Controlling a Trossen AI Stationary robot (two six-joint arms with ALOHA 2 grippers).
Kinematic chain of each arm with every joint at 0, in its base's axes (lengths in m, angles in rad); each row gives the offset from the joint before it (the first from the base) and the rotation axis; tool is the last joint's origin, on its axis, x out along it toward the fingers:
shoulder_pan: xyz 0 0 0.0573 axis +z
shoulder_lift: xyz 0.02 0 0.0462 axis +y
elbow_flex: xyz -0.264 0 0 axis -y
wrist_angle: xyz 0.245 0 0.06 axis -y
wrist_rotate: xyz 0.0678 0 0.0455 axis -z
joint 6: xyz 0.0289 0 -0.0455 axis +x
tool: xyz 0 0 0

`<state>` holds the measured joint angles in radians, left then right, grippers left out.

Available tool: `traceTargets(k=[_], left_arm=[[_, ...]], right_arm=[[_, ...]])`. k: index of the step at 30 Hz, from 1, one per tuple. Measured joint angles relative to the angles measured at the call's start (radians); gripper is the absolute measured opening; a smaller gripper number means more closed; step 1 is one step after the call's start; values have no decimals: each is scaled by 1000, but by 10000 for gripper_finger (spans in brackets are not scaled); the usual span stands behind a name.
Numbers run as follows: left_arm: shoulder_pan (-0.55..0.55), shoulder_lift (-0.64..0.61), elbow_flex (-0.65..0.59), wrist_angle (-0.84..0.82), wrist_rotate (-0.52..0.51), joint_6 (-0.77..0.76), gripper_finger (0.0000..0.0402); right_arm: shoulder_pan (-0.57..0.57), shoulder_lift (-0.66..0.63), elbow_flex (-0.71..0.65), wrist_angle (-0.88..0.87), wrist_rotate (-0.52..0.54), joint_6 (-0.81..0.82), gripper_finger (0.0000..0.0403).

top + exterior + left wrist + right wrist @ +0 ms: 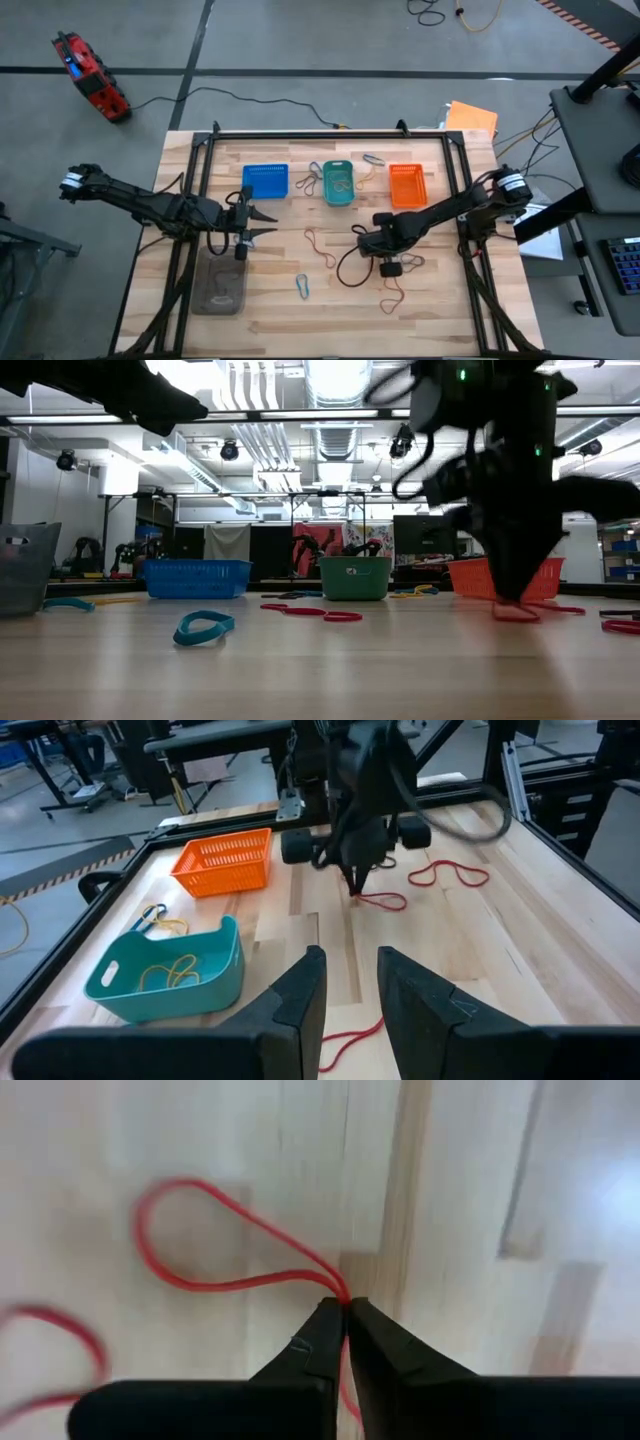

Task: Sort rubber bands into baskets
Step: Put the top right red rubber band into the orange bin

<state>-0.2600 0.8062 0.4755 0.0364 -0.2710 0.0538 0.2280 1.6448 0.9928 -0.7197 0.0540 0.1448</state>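
Item, nearest the lens in the right wrist view: right gripper (345,1315), fingertips pressed together on a red rubber band (215,1245) at table level. The pinch catches the band partway along; its loop trails away from the tips toward 10 o'clock in that view, lying flat on the wooden table (500,1170).

Item: same gripper seen from above (372,240), at table centre-right.

Item: orange basket (407,185), at roughly 1 o'clock from the right gripper in the high view, near. Teal basket (338,183) at 11 o'clock; blue basket (265,181) farther off at 10 o'clock.

Item: left gripper (262,224), waiting at table left, fingers a little apart, holding nothing.

Judgement: the right arm is far nearer the orange basket than the left; the coming move looks like a lift, then a short carry toward 1 o'clock.
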Motion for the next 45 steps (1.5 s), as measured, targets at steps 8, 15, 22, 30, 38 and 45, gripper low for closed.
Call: traceTargets(k=[8, 15, 22, 30, 38, 45], left_arm=[[0, 0, 0, 1, 0, -1, 77], [0, 0, 0, 2, -13, 0, 77], [0, 0, 0, 2, -13, 0, 77], [0, 0, 0, 5, -12, -19, 77], [0, 0, 0, 18, -12, -13, 77], [0, 0, 0, 16, -61, -11, 77]], right_arm=[[0, -98, 1, 92, 25, 4, 12], [-2, -158, 1, 278, 82, -74, 12], [-37, -222, 2, 331, 319, -77, 12], [-131, -313, 7, 238, 617, 157, 12], [-328, -365, 95, -135, 571, 429, 12], [-576, -338, 120, -387, 387, 476, 12]])
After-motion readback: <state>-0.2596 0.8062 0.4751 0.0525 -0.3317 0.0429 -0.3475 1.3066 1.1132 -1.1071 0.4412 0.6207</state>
